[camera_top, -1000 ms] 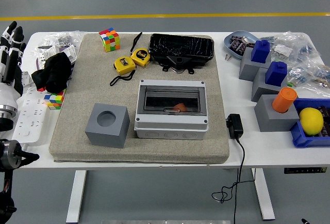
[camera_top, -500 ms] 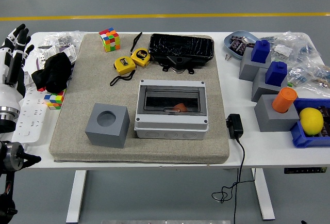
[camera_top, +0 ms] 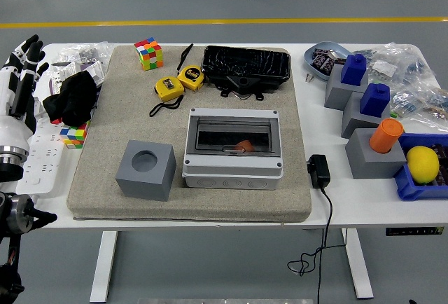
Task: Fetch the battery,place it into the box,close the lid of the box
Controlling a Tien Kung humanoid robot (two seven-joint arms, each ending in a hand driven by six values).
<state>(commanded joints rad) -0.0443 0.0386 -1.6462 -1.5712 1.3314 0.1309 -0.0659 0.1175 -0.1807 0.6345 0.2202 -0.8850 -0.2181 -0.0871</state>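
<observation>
Box (camera_top: 233, 146) at the middle of the mat (camera_top: 105, 129) sat with its smoked lid (camera_top: 233, 136) down, an orange shape that was probably the battery (camera_top: 244, 146) dimly visible through it. Left hand (camera_top: 19, 73), well to the left of the box at the frame's edge, had drifted a little rightward and lower over the past second, its fingers spread and holding nothing. With the hand that far off and empty, the job looked finished or close to it, though whether the lid had latched fully could not be judged. Right hand did not appear at all. Much of the left arm was cut off by the frame. Battery's outline was blurred by the tinted lid, so its identity stayed a guess. Grey block (camera_top: 145, 169) stood just left of the box; two tape measures (camera_top: 178, 82) lay behind it.
</observation>
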